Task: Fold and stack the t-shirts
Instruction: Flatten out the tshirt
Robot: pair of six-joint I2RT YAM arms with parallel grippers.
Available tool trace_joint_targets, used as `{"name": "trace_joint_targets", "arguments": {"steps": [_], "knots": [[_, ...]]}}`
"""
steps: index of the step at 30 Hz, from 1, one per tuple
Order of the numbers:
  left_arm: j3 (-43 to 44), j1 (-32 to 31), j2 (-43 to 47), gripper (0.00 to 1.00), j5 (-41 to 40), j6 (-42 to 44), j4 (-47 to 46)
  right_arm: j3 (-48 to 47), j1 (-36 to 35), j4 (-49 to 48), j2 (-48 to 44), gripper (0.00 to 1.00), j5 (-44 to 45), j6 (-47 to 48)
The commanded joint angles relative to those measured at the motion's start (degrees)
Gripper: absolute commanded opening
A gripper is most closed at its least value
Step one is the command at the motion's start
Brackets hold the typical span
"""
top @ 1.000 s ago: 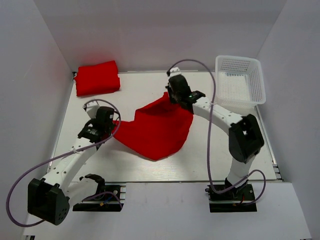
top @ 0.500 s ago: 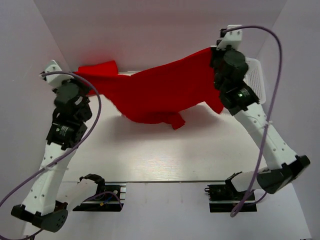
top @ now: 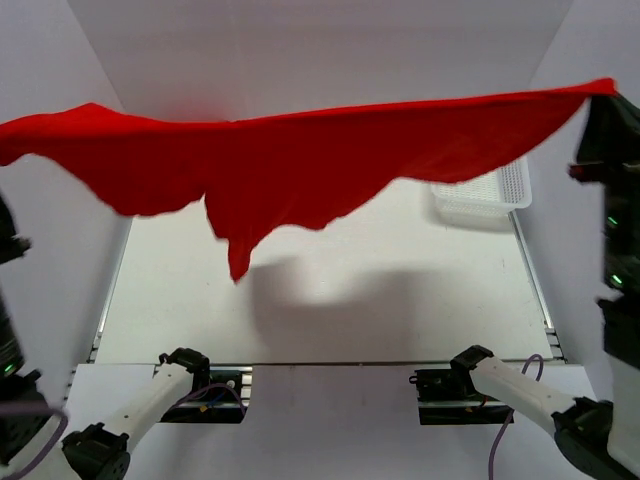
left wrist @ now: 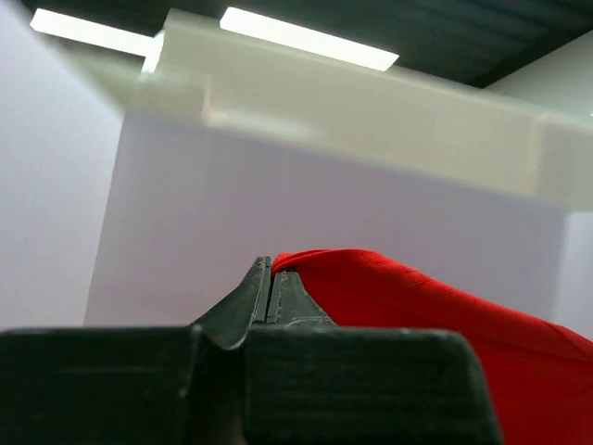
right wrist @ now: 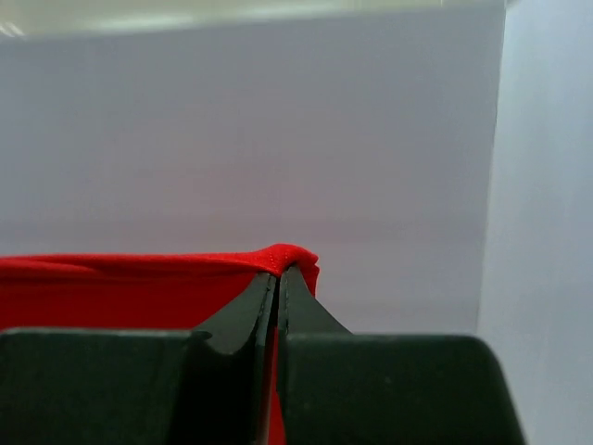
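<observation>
my left gripper (left wrist: 270,278) is clamped shut on one corner of the plain bright red soft cloth t-shirt (left wrist: 417,306), with a thin edge pinched right at the tips. my right gripper (right wrist: 278,278) is clamped the same way on the opposite corner, cloth bunched just over the tips. both grips look shallow.

the shirt (top: 330,150) hangs in the air, high above the white plastic lattice basket (top: 490,195). it is stretched wide, from the side over the basket out to the side far from it. the top edge is taut and the lower edge sags. one pointed flap, probably a sleeve, dangles lowest, well apart from the basket and clear of the white table top (top: 400,300) the basket sits on.

handling, my guess: light, limp, no stiffness at all, not fragile. it will drape and swing, and a corner can creep out of a shallow pinch if i pull it tighter. best held at corners or along a hem, wide apart, biting through a doubled edge rather than a single layer.
</observation>
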State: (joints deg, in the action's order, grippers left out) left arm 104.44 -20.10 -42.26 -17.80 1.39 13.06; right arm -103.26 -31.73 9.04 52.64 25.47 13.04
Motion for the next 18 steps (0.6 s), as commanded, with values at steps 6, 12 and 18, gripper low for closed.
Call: {"name": "trace_joint_targets", "arguments": {"steps": [6, 12, 18], "knots": [[17.02, 0.32, -9.85, 0.0, 10.42, 6.52, 4.61, -0.98, 0.52, 4.76, -4.74, 0.0, -6.23, -1.26], [7.19, -0.47, -14.06, 0.0, 4.99, 9.76, -1.53, 9.28, 0.44, -2.35, -1.59, 0.0, -0.61, -2.84], [-7.4, 0.15, -24.78, 0.0, -3.62, 12.59, -9.18, 24.85, 0.96, -14.12, 7.81, 0.0, 12.13, -5.39]]}}
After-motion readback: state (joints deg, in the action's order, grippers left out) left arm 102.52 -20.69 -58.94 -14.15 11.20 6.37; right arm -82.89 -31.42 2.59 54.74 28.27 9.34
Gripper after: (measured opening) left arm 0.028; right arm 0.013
